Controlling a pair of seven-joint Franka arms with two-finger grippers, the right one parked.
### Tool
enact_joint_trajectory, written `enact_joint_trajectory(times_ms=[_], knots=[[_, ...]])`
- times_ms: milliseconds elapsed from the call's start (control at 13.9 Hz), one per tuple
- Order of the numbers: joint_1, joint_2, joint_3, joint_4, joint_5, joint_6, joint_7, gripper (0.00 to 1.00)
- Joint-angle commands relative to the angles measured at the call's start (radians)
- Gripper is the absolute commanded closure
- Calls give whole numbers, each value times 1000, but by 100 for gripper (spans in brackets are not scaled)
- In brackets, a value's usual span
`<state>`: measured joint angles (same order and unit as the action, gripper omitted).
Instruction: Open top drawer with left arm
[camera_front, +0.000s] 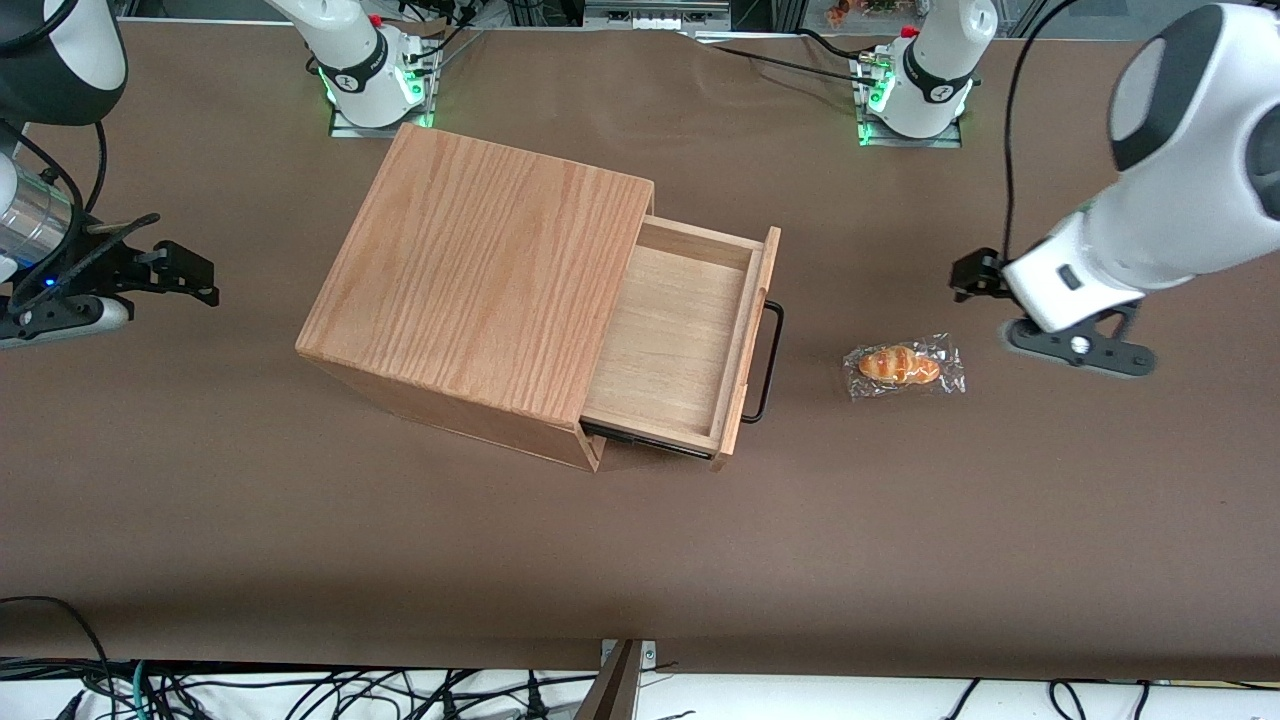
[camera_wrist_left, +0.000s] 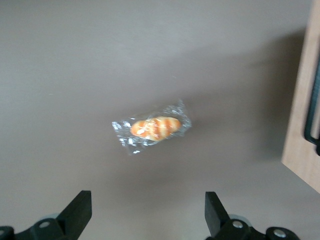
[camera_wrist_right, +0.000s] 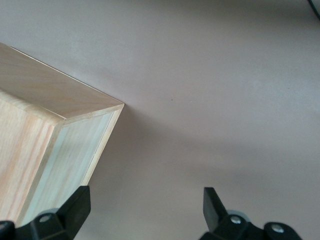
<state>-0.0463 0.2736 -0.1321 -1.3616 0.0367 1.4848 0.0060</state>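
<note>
Front view shows the top drawer (camera_front: 672, 345) already drawn well out of the wooden cabinet (camera_front: 480, 280), its pale tray bare and its black bar handle (camera_front: 766, 362) facing the working arm's end of the tabletop (camera_front: 640, 540). The left arm's gripper (camera_front: 1075, 345) hangs apart from that handle, jaws spread wide and holding nothing, probably because the pull is done. A wrapped bread roll (camera_front: 904, 366) lies between handle and gripper, near neither edge. Open brown tabletop surrounds it, so the arm seems to have free room to lift away
</note>
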Motion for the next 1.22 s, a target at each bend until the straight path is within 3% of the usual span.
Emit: enact_joint_trajectory(times_ms=[0, 215, 1149], knots=[[22, -169, 25, -212, 8, 138, -53, 0], [32, -275, 35, -330, -6, 187, -78, 0], [42, -271, 22, -312, -8, 163, -64, 0]])
